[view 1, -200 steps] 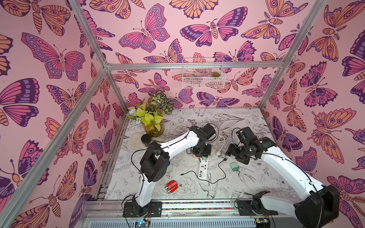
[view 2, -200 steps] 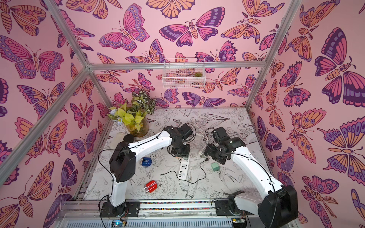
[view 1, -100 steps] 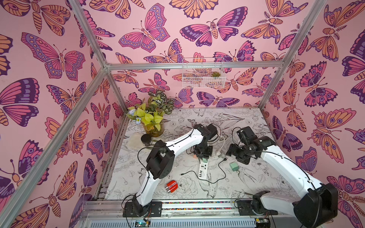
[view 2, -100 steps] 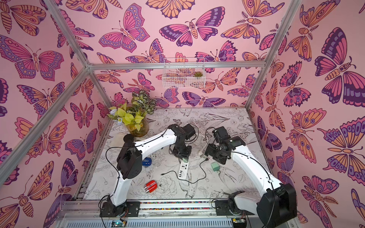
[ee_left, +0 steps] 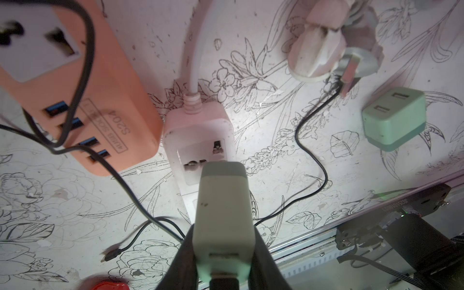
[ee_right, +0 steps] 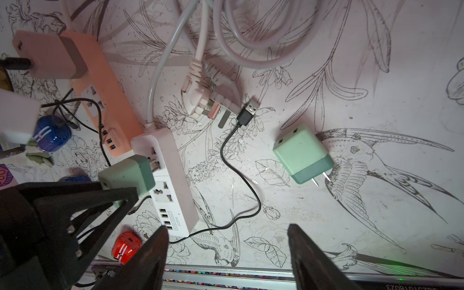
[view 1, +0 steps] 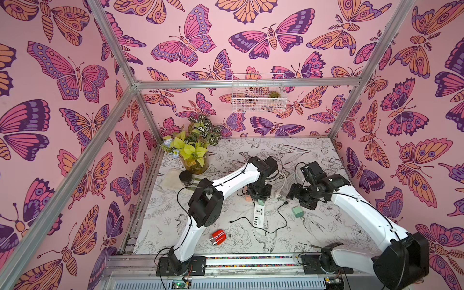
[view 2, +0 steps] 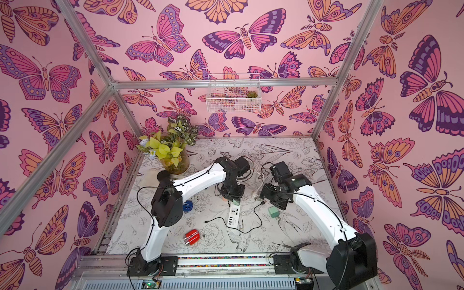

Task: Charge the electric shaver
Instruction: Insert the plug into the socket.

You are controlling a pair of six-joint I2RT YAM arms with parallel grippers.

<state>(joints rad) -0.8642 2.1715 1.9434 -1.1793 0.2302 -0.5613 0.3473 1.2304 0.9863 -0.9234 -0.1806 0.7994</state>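
Note:
My left gripper [ee_left: 223, 241] is shut on a green charging adapter [ee_left: 223, 200] with a black cable plugged into its back. The adapter's prongs [ee_right: 154, 162] sit at the end socket of the white power strip [ee_right: 173, 180], which shows in both top views [view 1: 259, 217] [view 2: 233, 218]. A red shaver [view 1: 218, 237] [ee_right: 125, 246] lies near the front rail. A blue shaver [view 2: 187, 206] [ee_right: 51, 135] lies under the left arm. My right gripper [ee_right: 227, 248] hangs open and empty to the right of the strip [view 1: 295, 195].
A second green adapter [ee_right: 303, 154] [view 1: 298, 212] lies loose to the right of the strip. A loose black cable ends in a USB plug [ee_right: 248, 110] by a white three-pin plug [ee_right: 208, 100]. An orange power strip [ee_left: 100, 100] lies beside the white one. A plant vase [view 1: 194, 160] and black jar [view 1: 186, 177] stand far left.
The left arm's elbow has swung right and forward while its gripper stays over the white strip with the adapter. The right arm has barely moved.

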